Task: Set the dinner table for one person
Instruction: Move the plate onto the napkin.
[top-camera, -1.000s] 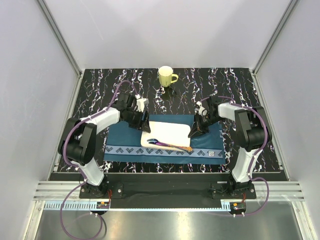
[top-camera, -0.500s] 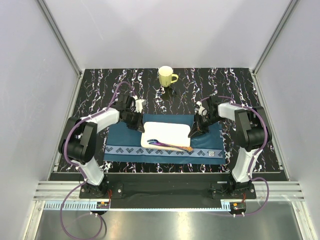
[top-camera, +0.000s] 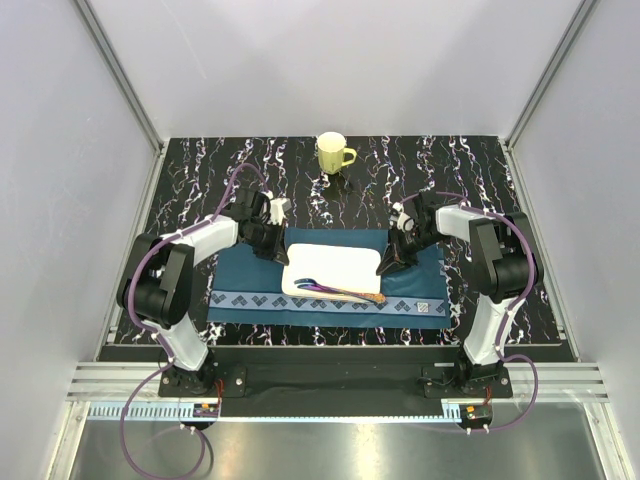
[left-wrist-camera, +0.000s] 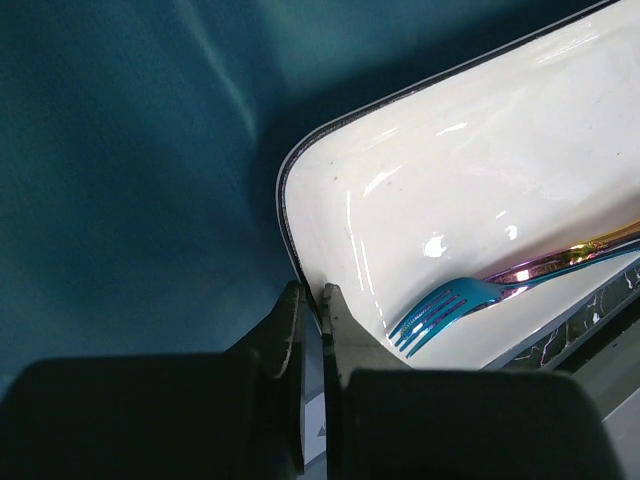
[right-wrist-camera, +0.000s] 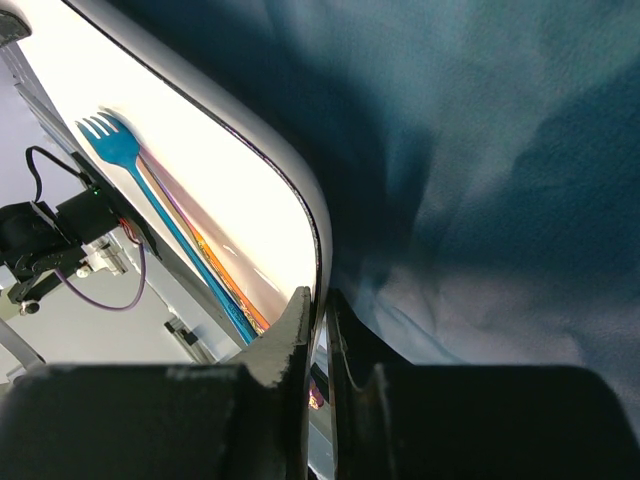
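The table is black with white veins and is the widest flat thing here. A blue mat lies near its front edge, with a white plate on top. A shiny blue fork lies in the plate. A yellow mug stands far back, well apart. The left hand pinches the plate's left rim. The right hand pinches its right rim.

left wrist view: plate cut off by top and right edges; fork handle runs out at the right edge, end unseen. left gripper body a dark blur along the bottom. right wrist view: fork handle's far end hidden behind blurred right gripper. top view: both grippers too small to tell how the jaws stand; placemat middle hidden under the plate.
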